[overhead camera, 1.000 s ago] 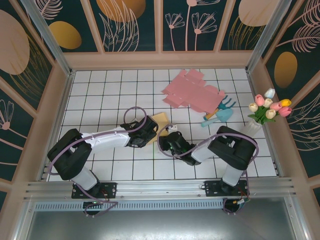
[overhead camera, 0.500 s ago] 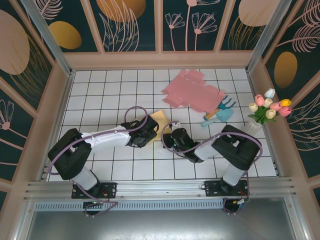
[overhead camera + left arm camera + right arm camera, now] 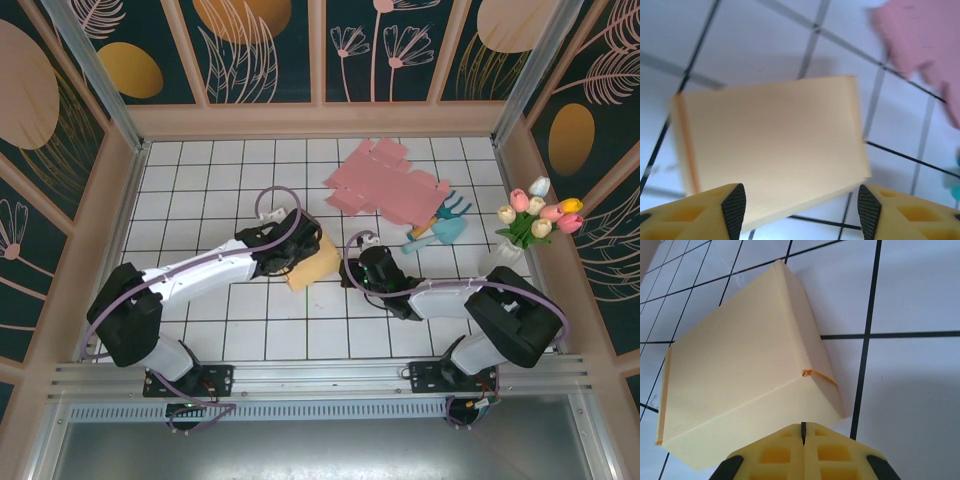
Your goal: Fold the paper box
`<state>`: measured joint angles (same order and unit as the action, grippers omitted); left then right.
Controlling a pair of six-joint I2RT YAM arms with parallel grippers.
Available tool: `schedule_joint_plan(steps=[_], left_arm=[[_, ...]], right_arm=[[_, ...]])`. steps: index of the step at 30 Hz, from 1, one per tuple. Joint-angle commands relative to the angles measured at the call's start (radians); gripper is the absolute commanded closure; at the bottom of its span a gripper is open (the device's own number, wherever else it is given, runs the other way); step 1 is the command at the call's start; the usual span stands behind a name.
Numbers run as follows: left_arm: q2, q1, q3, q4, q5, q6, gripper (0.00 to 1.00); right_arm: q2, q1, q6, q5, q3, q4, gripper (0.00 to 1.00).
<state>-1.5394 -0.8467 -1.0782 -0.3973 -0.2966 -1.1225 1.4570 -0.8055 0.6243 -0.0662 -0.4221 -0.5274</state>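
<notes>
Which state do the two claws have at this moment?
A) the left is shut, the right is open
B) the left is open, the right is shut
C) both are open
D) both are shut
B: the left claw has its fingers wide apart near the yellow box, while the right claw has its fingers pressed together.

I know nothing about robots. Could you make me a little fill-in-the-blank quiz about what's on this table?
1. The folded box between the two arms is ___ in colour.
2. The flat, unfolded sheet farther back is ___.
3. On the left arm, the jaws stand ___, with nothing between them.
4. On the right arm, the jaws are ___.
Missing words: yellow; pink; open; shut.
</notes>
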Motion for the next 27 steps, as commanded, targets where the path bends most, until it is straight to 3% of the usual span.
schedule_joint_plan(steps=[1, 3, 8, 14, 18, 27], left_arm=[[0.014, 0.033, -0.014, 0.210, 0.007, 0.371, 0.28], [-0.004, 0.096, 0.002, 0.291, 0.100, 0.477, 0.27], [-0.128, 0.267, -0.030, 0.356, 0.305, 0.598, 0.33], [-0.251, 0.294, -0.057, 0.437, 0.366, 0.660, 0.31], [-0.343, 0.300, -0.090, 0.444, 0.375, 0.658, 0.32], [-0.420, 0.299, -0.040, 0.555, 0.521, 0.601, 0.35]], right_arm=[[-0.004, 0.022, 0.071, 0.046, 0.016, 0.007, 1.00], [0.010, 0.030, 0.116, 0.089, 0.014, -0.001, 1.00], [0.045, 0.050, 0.173, 0.132, -0.001, -0.019, 1.00], [0.108, 0.064, 0.175, 0.158, -0.036, -0.026, 1.00], [0.150, 0.097, 0.173, 0.188, -0.043, -0.045, 1.00], [0.244, 0.147, 0.165, 0.258, -0.055, -0.106, 1.00]])
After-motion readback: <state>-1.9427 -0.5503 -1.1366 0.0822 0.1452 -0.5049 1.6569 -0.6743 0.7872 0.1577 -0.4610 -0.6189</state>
